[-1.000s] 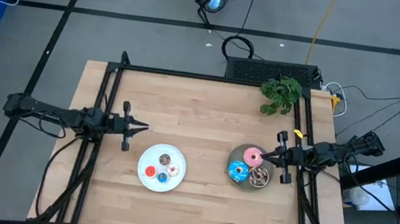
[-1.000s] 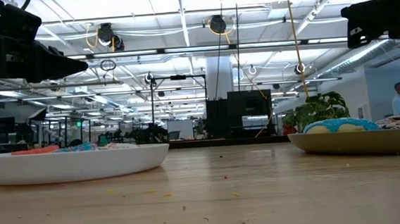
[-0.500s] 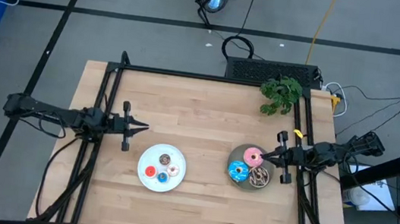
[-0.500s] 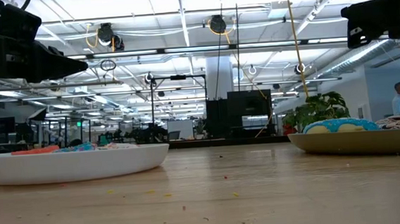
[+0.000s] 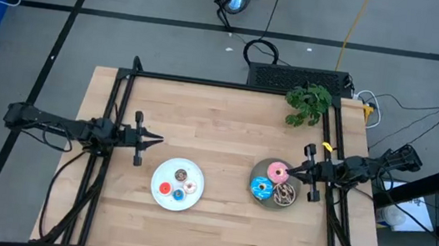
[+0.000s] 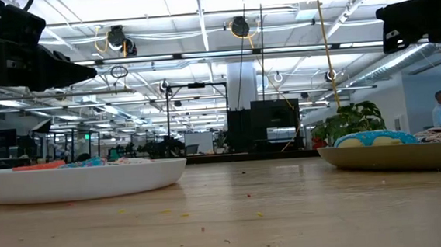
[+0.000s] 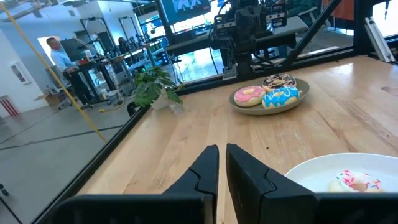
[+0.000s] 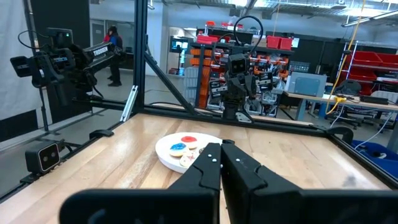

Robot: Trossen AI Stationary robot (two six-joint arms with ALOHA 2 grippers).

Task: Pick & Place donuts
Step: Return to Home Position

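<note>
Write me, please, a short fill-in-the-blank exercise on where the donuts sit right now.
1. The grey plate holds ___ larger donuts.
2. The white plate holds ___ tiny donuts.
3. The left claw and the right claw are both shut and hold ___.
4. The pink donut lies nearest the ___ claw.
Missing words: three; four; nothing; right.

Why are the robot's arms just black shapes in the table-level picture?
Low view: bright ceiling lights face the camera, so the left end effector and right end effector show as backlit silhouettes. High view: light falls evenly on the table, no glare.
</note>
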